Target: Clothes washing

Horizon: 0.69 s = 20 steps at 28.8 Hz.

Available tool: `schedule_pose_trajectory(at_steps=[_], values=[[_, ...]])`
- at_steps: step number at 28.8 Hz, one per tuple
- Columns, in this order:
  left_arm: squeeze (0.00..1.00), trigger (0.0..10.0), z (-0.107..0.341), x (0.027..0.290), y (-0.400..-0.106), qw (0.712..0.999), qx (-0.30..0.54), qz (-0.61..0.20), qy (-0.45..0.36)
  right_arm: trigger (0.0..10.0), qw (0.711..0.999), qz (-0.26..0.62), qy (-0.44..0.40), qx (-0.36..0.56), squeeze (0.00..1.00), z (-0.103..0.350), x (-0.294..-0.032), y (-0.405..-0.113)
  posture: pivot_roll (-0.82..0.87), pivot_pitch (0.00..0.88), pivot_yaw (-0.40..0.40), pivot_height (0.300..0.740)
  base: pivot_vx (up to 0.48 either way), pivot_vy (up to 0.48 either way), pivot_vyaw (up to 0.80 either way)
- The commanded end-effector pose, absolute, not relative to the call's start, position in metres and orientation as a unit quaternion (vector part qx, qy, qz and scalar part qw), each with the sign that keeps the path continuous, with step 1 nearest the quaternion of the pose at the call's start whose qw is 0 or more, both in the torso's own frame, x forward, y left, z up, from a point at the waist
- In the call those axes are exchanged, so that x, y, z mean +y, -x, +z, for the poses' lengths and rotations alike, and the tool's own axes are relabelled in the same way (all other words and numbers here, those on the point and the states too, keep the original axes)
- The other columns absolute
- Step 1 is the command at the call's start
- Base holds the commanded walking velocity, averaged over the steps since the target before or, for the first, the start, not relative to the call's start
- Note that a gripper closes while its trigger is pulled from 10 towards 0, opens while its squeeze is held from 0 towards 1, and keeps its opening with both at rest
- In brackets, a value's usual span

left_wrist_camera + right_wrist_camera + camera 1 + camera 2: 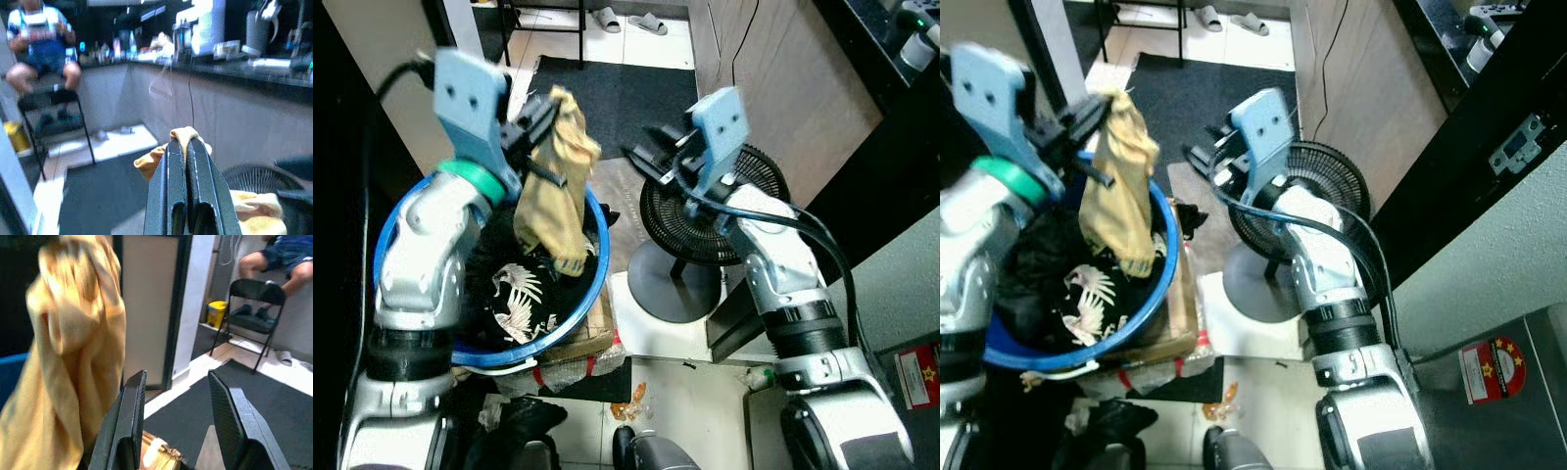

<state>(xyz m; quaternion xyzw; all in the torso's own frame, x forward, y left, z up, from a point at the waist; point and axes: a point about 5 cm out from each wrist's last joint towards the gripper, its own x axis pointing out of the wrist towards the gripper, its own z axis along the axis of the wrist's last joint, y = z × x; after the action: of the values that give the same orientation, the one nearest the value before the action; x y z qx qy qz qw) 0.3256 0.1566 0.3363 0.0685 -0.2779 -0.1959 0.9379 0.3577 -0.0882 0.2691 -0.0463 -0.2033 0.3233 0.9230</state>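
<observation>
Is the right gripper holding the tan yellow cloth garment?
No, the right gripper is open and empty beside the tan yellow cloth garment, which hangs pinched in the left gripper.

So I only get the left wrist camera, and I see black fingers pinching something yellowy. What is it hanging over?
Observer: The left gripper holds a tan garment that dangles over a blue basin of dark clothes.
Operator: Is the other hand helping?
Observer: No. The right gripper is open, off to the side, above a black floor fan.
Operator: What's in the basin?
Observer: On top lies a black cloth with a white leaf print.
</observation>
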Motion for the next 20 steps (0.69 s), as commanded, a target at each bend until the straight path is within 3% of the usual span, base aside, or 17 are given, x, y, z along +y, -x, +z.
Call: schedule_pose_trajectory(at_steps=[1,9,14,20], values=[[0.0,10.0,0.352,0.16,-0.322,0.932,-0.302,-0.187,-0.065,10.0,0.926,0.306,0.03,-0.22,0.0,0.272,-0.092,-0.353,-0.01,0.127,0.011,0.74,0.0,0.0,0.0],[0.0,10.0,0.423,0.173,-0.297,0.897,-0.403,-0.157,-0.087,10.0,0.925,0.223,-0.032,-0.307,0.0,0.306,-0.099,-0.341,0.02,0.091,0.018,0.74,0.0,0.0,0.0],[0.0,10.0,0.397,0.171,-0.3,0.912,-0.35,-0.171,-0.126,10.0,0.917,0.172,-0.017,-0.361,0.0,0.323,-0.107,-0.326,0.02,0.078,0.019,0.74,0.0,0.0,0.0],[0.0,10.0,0.356,0.17,-0.301,0.94,-0.293,-0.14,-0.103,10.0,0.924,0.126,0.014,-0.361,0.0,0.318,-0.126,-0.317,0.02,0.053,-0.001,0.74,0.0,0.0,0.0]])
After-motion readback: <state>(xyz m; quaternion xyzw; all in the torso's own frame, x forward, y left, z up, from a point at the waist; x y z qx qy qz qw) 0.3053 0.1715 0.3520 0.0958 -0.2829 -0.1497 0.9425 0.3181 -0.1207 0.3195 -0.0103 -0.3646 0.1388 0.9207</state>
